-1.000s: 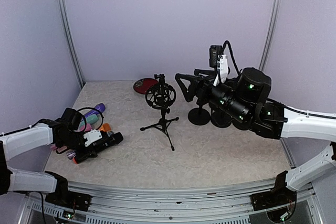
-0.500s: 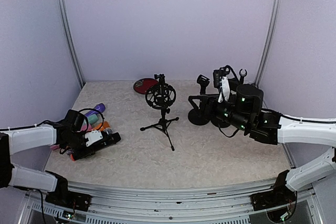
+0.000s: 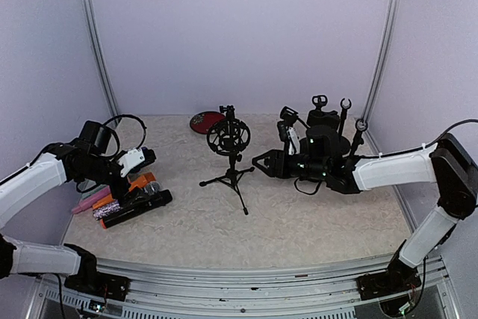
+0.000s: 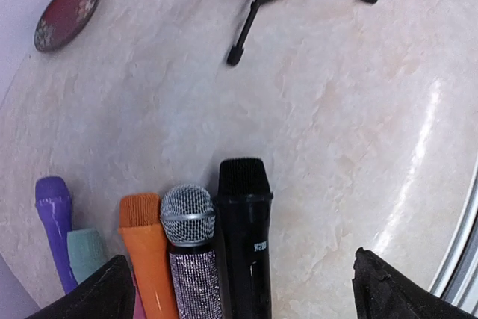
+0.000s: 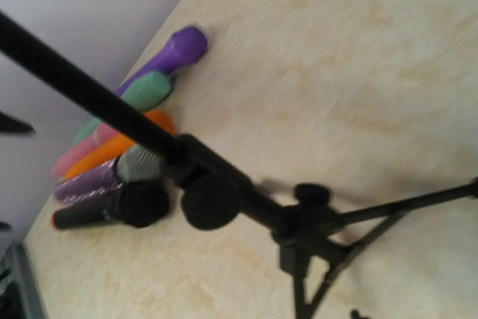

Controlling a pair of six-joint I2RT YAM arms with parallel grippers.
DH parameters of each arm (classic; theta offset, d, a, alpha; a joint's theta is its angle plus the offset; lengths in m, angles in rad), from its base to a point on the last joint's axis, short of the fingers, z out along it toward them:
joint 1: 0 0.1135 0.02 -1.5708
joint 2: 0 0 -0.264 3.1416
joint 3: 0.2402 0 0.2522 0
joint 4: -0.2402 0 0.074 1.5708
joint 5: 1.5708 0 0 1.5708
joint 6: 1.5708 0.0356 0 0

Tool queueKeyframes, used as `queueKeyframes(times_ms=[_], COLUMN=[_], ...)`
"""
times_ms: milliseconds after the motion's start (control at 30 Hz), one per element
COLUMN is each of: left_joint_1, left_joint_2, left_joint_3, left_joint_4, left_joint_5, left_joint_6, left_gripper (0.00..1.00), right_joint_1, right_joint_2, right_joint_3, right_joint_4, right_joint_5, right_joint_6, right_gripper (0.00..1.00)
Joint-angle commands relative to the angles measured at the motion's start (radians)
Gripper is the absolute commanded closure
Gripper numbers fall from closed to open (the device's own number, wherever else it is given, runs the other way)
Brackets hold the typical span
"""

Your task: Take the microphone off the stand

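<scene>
two arms, one microphone off its stand
your left gripper [image 4: 240,285] hangs spread wide over the black microphone [image 4: 244,237], which lies on the table [image 3: 299,214] beside a glittery microphone [image 4: 190,259]; the right gripper [image 3: 263,162] sits near the tripod stand [image 3: 230,156], its jaws too hidden to judge.

Row of microphones [image 4: 190,259] on a pale table [image 4: 358,125], black microphone [image 4: 243,214] on the right, tripod stand legs [image 4: 258,9] above, red dish [image 4: 67,13] top left, left gripper [image 4: 246,293] wide open
</scene>
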Motion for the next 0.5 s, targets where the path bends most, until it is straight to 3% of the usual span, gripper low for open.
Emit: queueKeyframes(times_ms=[0,200,467], left_joint_1=[0.048,0.057,0.061], left_joint_2=[-0.015,0.059,0.058], left_joint_3=[0.134,0.246,0.253], left_joint_4=[-0.144,-0.26,-0.275], left_joint_5=[0.185,0.226,0.242], left_joint_6=[-0.015,-0.027,-0.035], left_gripper=[0.01,0.01,0.01], right_joint_1=[-0.012,-0.02,-0.025], right_joint_2=[0.103,0.213,0.3], right_joint_3=[0.093,0.166,0.207], right_joint_4=[0.097,0.154,0.203], right_joint_5=[-0.151,-0.177,-0.173], right_joint_6=[0.05,0.078,0.087], right_gripper=[0.39,0.39,0.44])
